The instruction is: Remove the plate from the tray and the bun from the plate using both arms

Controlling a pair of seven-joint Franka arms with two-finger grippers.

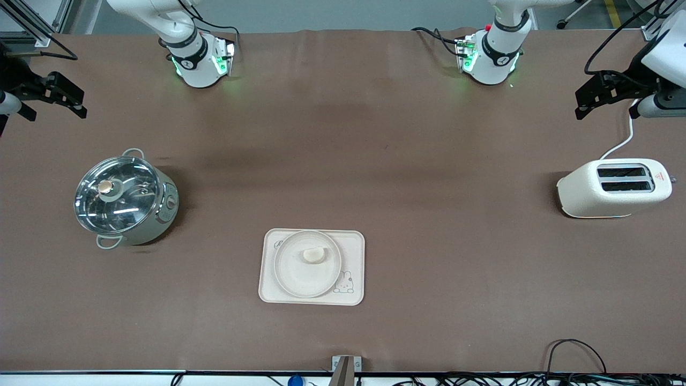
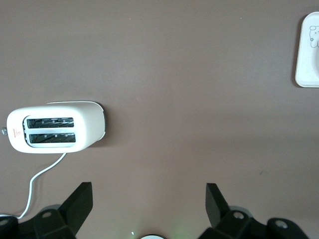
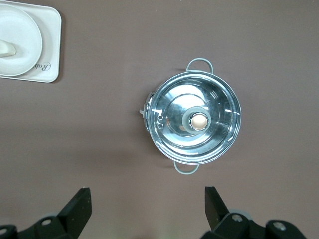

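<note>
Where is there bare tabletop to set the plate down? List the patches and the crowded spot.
Bare cloth lies between the pot and the tray, and a wider stretch between the tray and the toaster. The strip from the tray toward the arm bases is bare too. The tray itself is crowded: the plate with the bun fills most of it.

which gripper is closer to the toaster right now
Left. The left gripper hangs open above the table at the left arm's end, well clear of the toaster. The right gripper, also open, waits at the right arm's end above the pot.
</note>
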